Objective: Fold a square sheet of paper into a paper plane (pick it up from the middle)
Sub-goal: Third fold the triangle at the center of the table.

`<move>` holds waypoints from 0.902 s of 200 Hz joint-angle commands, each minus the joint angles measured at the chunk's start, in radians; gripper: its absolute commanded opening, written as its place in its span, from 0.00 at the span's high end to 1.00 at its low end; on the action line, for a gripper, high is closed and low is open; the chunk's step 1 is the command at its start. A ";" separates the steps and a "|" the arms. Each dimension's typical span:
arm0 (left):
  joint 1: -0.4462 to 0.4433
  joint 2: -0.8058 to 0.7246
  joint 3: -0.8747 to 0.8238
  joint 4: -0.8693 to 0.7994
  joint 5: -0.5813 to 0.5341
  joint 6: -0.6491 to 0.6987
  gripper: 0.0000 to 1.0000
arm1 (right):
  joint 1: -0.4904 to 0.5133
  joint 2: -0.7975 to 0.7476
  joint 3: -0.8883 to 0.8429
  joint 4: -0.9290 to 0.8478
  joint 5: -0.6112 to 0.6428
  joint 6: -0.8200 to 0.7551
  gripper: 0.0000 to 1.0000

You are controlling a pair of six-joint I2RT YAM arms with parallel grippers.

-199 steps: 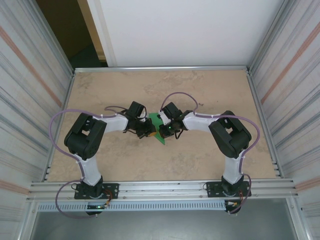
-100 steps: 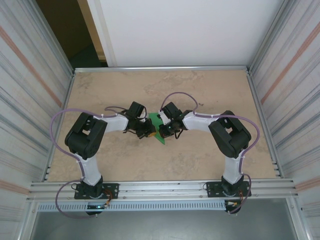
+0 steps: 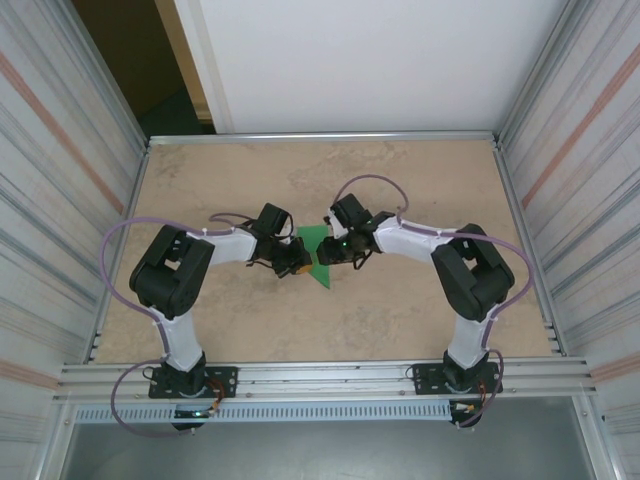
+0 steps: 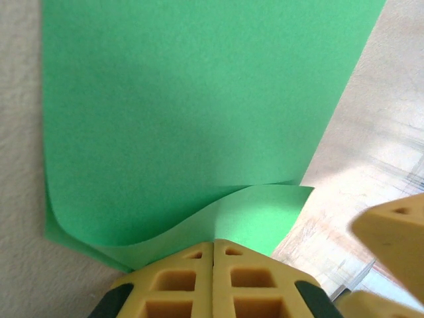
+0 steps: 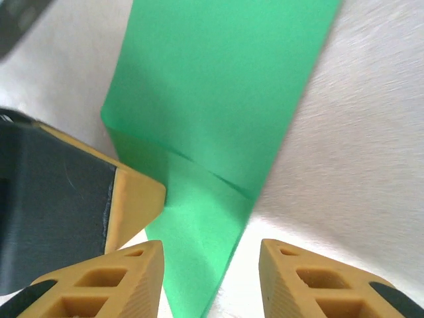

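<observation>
We can read no text, label, brand, number or sign in any of these views.

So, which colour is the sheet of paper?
The paper is plain bright green; clearest in the left wrist view.
</observation>
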 commanded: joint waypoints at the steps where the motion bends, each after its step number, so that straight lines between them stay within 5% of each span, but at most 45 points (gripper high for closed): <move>1: 0.000 0.026 -0.048 -0.080 -0.081 -0.009 0.95 | -0.012 -0.054 -0.004 -0.035 -0.017 0.067 0.60; 71: 0.001 0.027 -0.074 -0.059 -0.093 -0.017 0.96 | 0.043 -0.013 -0.043 0.015 -0.244 0.077 0.92; 180: 0.008 0.024 -0.088 -0.061 -0.100 -0.015 0.98 | 0.047 0.096 -0.015 0.028 -0.266 0.070 0.98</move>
